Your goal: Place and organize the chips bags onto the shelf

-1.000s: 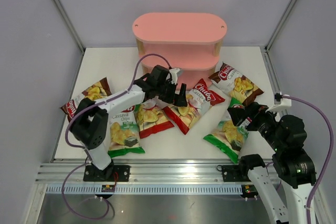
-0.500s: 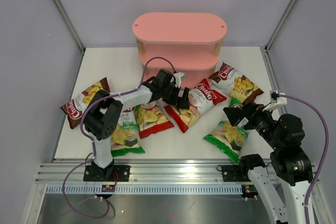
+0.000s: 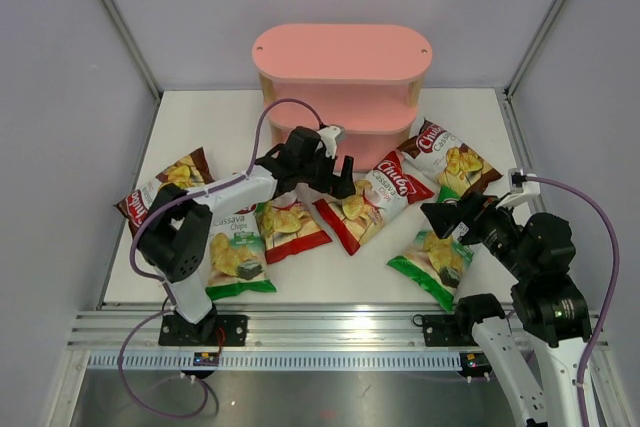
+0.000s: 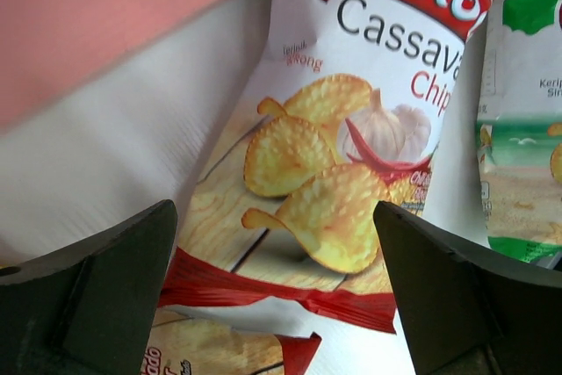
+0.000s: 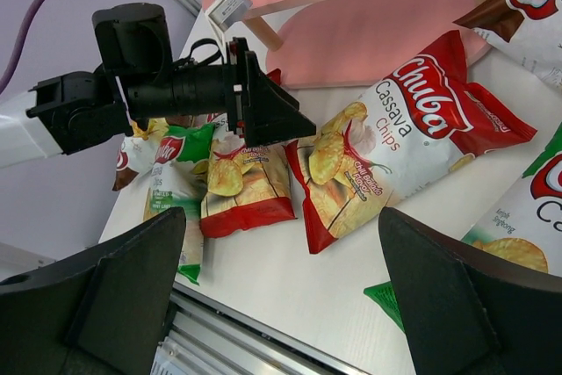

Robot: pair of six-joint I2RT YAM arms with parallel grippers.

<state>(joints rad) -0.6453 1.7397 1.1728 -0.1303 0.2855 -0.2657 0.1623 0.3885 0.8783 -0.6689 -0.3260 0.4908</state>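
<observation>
We see a flat white tabletop [image 3: 200, 127] enclosed on three sides by plain, pale lilac-grey walls [image 3: 60, 97]. Slim aluminium corner posts [image 3: 117, 22] rise at the back corners. A ribbed aluminium rail [image 3: 330, 332] runs along its near edge. The light is soft and even.

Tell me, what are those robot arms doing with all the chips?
They are tidying chip bags onto the pink shelf, but none is up there yet. All six that show lie on the table. The left gripper is open and hangs over a red bag right in front of the shelf, as if about to grab it. The right gripper is open too, above a green bag, holding nothing.
</observation>
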